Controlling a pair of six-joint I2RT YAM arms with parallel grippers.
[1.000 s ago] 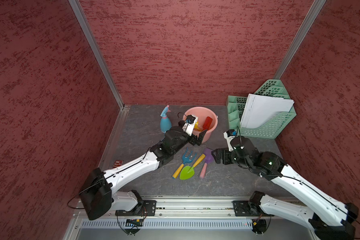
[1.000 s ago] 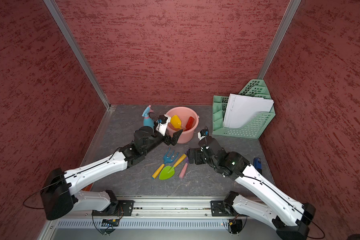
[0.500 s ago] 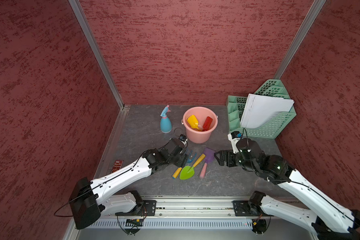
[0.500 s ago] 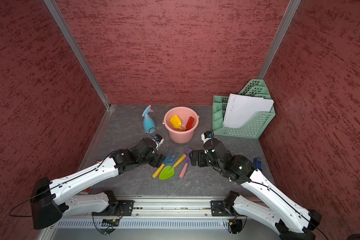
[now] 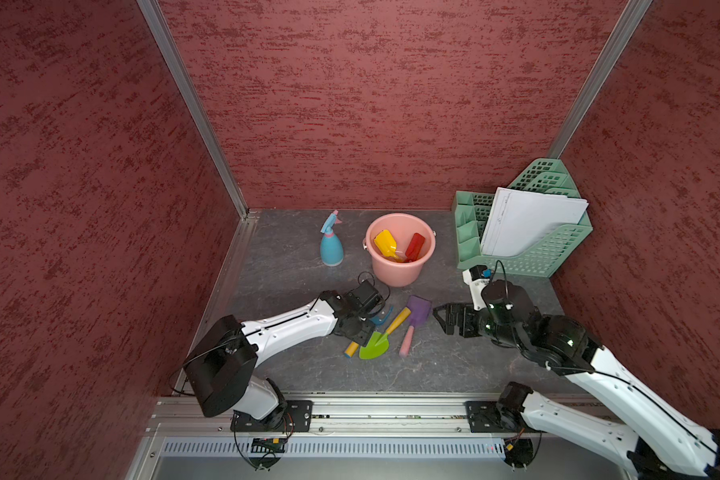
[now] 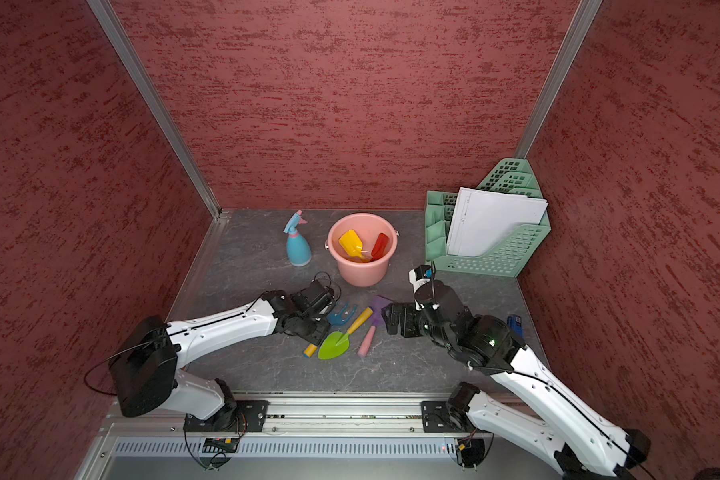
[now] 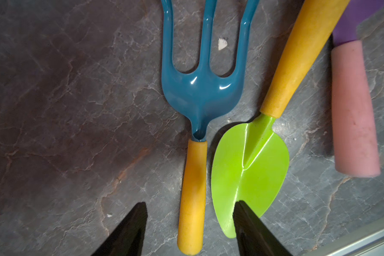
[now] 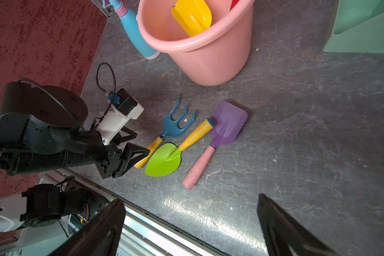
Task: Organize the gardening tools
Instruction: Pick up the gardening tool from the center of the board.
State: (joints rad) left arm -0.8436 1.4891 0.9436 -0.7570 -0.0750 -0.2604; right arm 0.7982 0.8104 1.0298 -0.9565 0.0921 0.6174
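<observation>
The bucket holds the scoop and red trowel, with the bottle at its 9 o'clock. The spade, green trowel and fork lie at its 6. The right gripper gapes wide at the spade's 3 o'clock, while the left gripper straddles the fork's handle, jaws apart and seemingly not yet pinching.

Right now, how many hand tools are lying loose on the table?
3: the fork, its handle between the fingertips of the left gripper; the green trowel right beside it; the purple spade beyond that, nearer the right gripper. None looks hidden.
</observation>
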